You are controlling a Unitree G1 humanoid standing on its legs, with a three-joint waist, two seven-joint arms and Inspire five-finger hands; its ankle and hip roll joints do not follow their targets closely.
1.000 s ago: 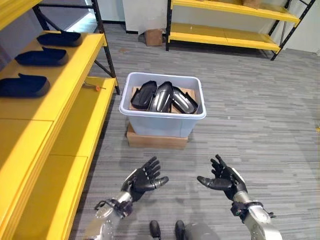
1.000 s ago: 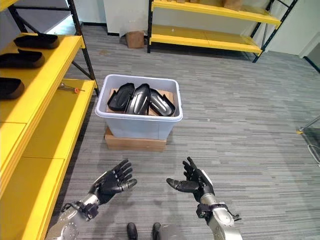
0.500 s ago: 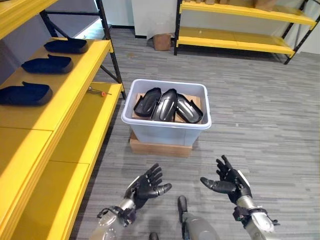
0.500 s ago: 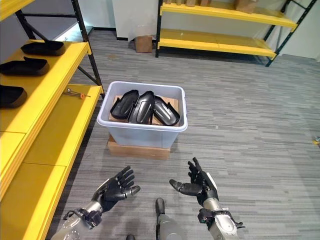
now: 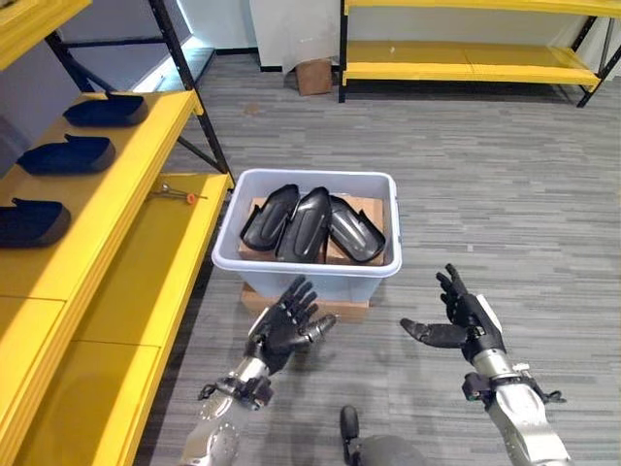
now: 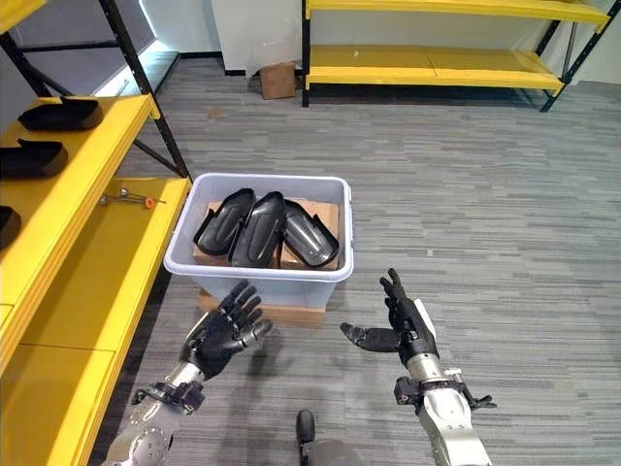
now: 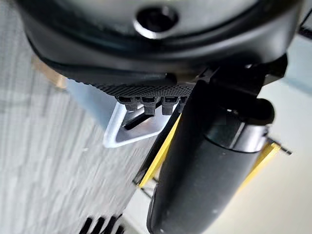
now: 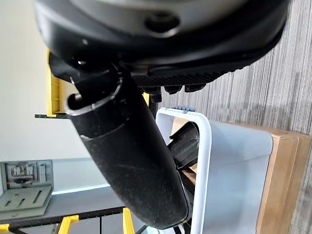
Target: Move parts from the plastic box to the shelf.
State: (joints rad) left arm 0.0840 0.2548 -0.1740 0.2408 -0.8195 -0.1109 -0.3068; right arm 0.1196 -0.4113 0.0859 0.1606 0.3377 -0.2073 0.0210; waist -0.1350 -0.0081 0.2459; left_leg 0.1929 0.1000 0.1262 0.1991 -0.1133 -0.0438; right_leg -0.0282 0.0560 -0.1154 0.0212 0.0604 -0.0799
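Here I am, standing over the plastic box (image 5: 309, 262), a pale tub resting on a flat cardboard base (image 5: 306, 303) on the grey floor (image 5: 485, 194). Inside it, three dark curved parts (image 5: 309, 223) lie side by side, leaning against one another on a cardboard liner. My left hand (image 5: 283, 330) hovers just in front of the box's near wall, palm facing inward, fingers spread loose and holding nothing. My right hand (image 5: 464, 320) floats out to the right of the box, apart from it, palm facing inward, fingers straight and fanned, thumb pointing toward my other hand, empty too. In my right wrist view I catch the box's white rim (image 8: 202, 146) and the dark edge of one part inside it. Over on my left runs the yellow shelf (image 5: 126, 194), and three more dark parts sit on its upper level in a row: one far (image 5: 105, 109), one in the middle (image 5: 66, 153), one near (image 5: 29, 221). On the lower level, a small tool with an orange tip (image 5: 178, 193) lies near the rack's black post. Straight ahead, across the floor, another yellow rack (image 5: 466, 63) stands against the wall, with a small brown carton (image 5: 312, 75) on the floor beside it.
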